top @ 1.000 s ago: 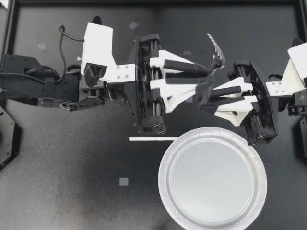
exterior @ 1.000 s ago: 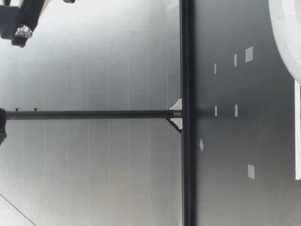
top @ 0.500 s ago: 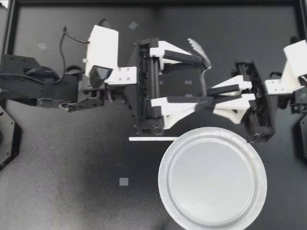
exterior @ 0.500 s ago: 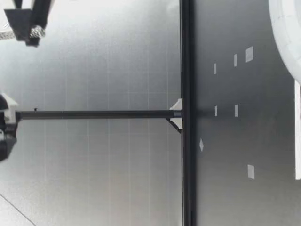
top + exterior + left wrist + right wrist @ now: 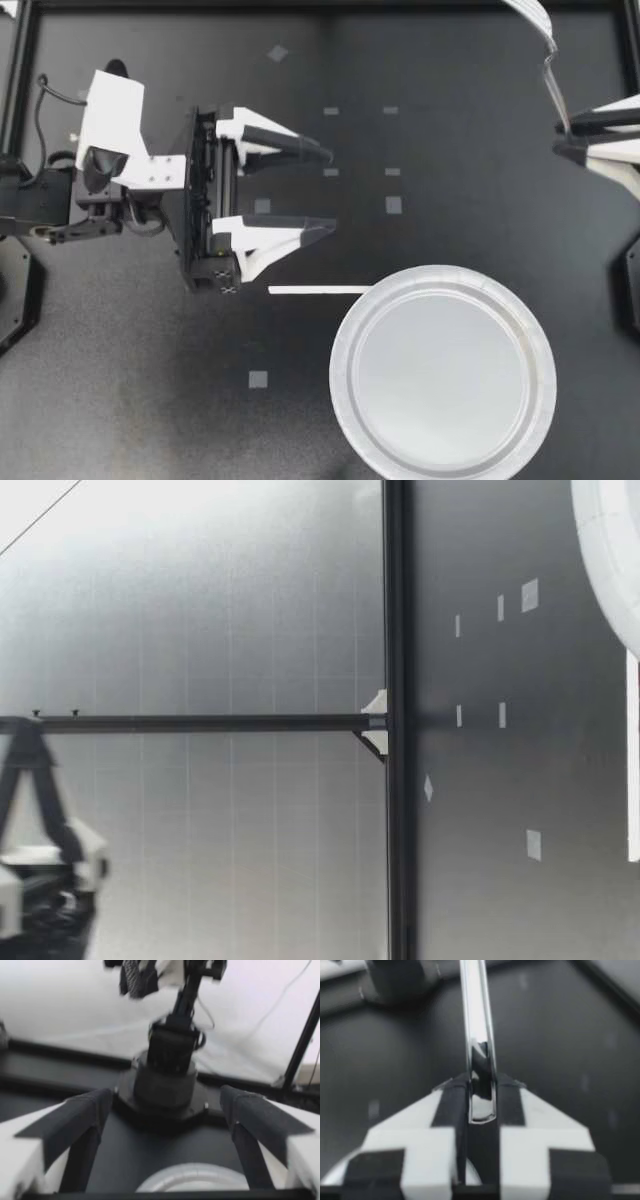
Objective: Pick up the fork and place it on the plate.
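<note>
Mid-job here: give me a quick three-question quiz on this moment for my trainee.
1. True or false: the fork already lies on the plate.
2. Which holds the fork? A) left gripper B) right gripper C) neither
3. Fill in: the left gripper is ____ and holds nothing.
Key: 1 false; 2 B; 3 open.

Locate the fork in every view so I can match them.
Top view: fork in the upper right corner, held by my right claw.
Low view: not in it.
Left wrist view: too blurred to tell.
Right wrist view: clamped between the claw's fingers.
Shared landmark: the plate, absent only from right wrist.
</note>
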`<act>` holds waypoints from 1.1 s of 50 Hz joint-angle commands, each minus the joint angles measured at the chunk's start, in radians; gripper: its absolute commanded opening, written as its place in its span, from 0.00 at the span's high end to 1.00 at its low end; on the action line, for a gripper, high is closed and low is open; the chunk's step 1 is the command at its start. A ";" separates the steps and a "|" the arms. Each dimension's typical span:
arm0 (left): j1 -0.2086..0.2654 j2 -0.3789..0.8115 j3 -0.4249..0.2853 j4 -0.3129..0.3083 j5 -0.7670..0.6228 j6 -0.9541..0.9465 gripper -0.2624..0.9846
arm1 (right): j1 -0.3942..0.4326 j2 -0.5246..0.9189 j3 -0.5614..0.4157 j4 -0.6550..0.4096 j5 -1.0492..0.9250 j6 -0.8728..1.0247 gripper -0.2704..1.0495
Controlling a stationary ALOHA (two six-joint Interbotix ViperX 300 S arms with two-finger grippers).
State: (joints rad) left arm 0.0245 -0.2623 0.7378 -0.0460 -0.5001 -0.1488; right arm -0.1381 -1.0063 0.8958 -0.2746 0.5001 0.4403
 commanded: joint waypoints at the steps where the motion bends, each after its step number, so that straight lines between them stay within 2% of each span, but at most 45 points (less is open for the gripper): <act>1: 0.002 -0.011 0.006 -0.002 -0.006 -0.011 0.06 | 0.048 0.035 -0.072 0.038 0.132 -0.003 0.74; 10: 0.002 -0.003 0.029 -0.002 -0.003 -0.035 0.06 | 0.104 0.143 -0.190 0.107 0.494 -0.100 0.74; 19: 0.002 -0.009 0.046 -0.002 -0.003 -0.046 0.06 | 0.100 0.253 -0.166 0.184 0.716 -0.252 0.74; 28: 0.002 -0.021 0.066 -0.002 -0.003 -0.048 0.06 | 0.040 0.307 -0.078 0.219 0.676 -0.311 0.74; 40: 0.002 -0.055 0.101 -0.002 -0.003 -0.048 0.06 | 0.040 0.357 0.072 0.291 0.512 -0.357 0.74; 55: 0.002 -0.071 0.130 0.000 -0.003 -0.046 0.06 | 0.041 0.502 0.104 0.304 0.460 -0.407 0.74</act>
State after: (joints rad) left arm 0.0245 -0.3145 0.8728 -0.0460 -0.5001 -0.1963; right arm -0.0936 -0.5369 1.0078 0.0261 0.9787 0.0399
